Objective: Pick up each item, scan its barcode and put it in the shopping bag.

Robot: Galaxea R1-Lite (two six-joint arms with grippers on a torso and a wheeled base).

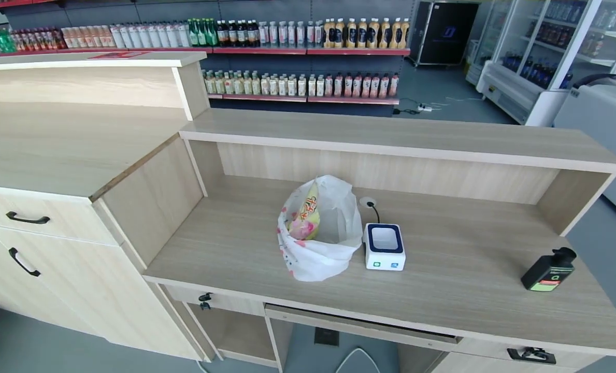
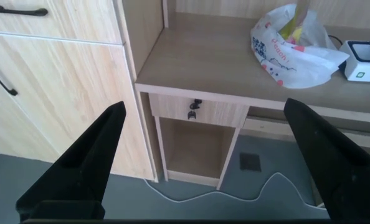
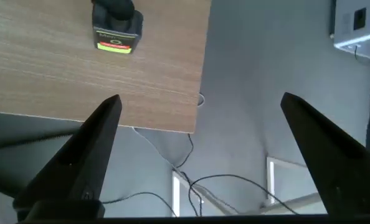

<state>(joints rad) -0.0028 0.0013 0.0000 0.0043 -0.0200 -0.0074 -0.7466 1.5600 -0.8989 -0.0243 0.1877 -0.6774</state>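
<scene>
So on the counter (image 1: 442, 300) the shopping bag (image 1: 315, 254) sits left of the middle, with 1 snack packet (image 1: 308, 210) standing in it. The barcode scanner (image 1: 384, 246) is just beside the bag on its right, and the scanner's cable runs back to a port (image 1: 367, 202) behind it. 1 bottle (image 1: 548, 270) sits well apart, near the right end. A taller drawer cabinet (image 1: 43, 233) stands on the left.

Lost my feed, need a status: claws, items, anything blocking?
Left claw open, empty. Right claw open, empty. Bottle on counter, right of scanner, outside bag. Nothing between bottle and scanner.
</scene>
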